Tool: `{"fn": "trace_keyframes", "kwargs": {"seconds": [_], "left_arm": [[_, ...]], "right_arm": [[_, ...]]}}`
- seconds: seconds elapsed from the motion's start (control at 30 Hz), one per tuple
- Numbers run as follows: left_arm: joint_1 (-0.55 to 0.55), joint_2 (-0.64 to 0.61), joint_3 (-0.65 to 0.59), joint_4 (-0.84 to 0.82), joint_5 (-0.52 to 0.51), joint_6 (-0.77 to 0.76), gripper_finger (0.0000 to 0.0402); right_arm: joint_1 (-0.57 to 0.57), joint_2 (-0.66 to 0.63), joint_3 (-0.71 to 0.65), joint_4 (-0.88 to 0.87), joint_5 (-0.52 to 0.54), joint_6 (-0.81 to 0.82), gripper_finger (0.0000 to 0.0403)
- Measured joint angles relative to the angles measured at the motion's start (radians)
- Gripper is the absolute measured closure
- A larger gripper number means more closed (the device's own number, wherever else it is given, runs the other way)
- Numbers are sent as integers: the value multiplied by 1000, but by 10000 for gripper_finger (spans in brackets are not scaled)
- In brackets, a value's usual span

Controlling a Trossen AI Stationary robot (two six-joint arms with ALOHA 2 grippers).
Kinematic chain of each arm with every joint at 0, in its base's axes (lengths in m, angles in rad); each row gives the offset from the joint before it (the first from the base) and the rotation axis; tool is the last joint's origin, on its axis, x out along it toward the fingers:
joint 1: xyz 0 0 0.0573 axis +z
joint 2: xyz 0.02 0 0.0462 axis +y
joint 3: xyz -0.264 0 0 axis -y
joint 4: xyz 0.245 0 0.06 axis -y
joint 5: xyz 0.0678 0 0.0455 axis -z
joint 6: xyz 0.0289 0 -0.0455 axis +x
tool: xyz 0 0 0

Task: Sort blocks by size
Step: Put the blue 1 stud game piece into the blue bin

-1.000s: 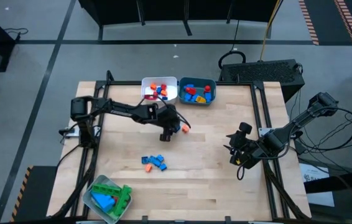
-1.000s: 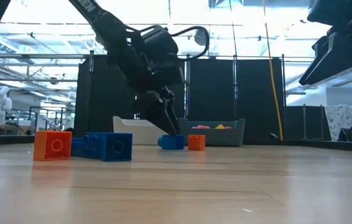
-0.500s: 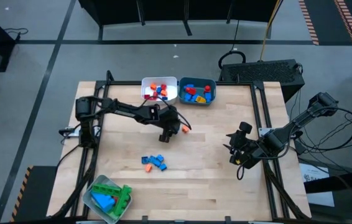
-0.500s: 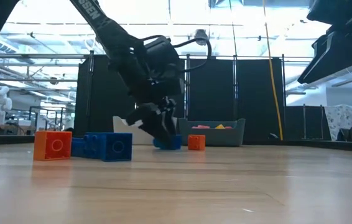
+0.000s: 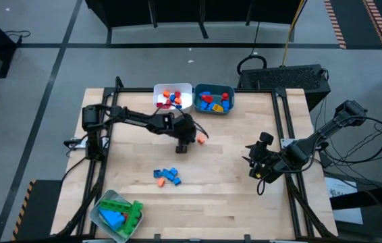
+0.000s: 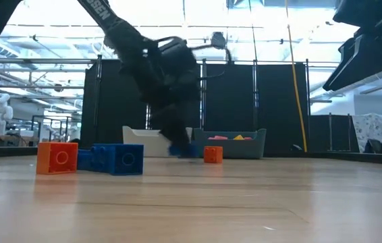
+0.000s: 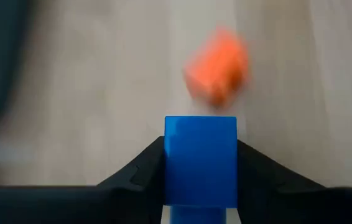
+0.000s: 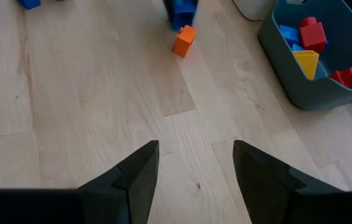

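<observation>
My left gripper (image 5: pixel 183 144) is low over the middle of the table, shut on a small blue block (image 7: pixel 201 134). The block also shows, blurred, in the low view (image 6: pixel 187 151). A small orange block (image 5: pixel 202 140) lies on the table just beyond it, and shows in the left wrist view (image 7: pixel 218 65) too. A cluster of blue blocks and one orange block (image 5: pixel 167 176) lies nearer the front. My right gripper (image 5: pixel 258 177) hangs open and empty above the table's right side, its fingers wide apart in its wrist view (image 8: pixel 194 174). My left gripper pinches the small blue block between its two fingers, one finger (image 7: pixel 140 171) on each of two opposite sides (image 7: pixel 171 163). The fingers come from above, pointing down. The block is at table height; I cannot tell whether it is clear of the wood.
A white bin (image 5: pixel 173 98) and a teal bin (image 5: pixel 214 98), both with mixed blocks, stand at the far edge. A clear-grey bin (image 5: pixel 115 213) with green and blue blocks stands at the near left corner. Bare wood lies between the two arms.
My left gripper has gone down over the small blue block beside the orange one and has tipped more upright. It is moving now, blurred in the low view. My right arm has kept still.
</observation>
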Motion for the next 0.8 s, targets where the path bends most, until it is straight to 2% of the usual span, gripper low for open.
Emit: {"fn": "trace_keyframes", "kwargs": {"seconds": [0.13,0.3,0.47,0.57,0.8], "left_arm": [[0,0,134,11,-43,-124,264],[11,-2,284,95,-224,-105,264],[88,0,353,99,-228,-95,264],[145,17,360,101,-185,-126,264],[221,109,372,134,-180,-174,264]], "right_arm": [[0,0,0,0,0,0,211],[0,0,0,0,0,0,211],[0,0,0,0,0,0,211],[0,0,0,0,-1,0,211],[0,0,-1,3,-8,1,211]]}}
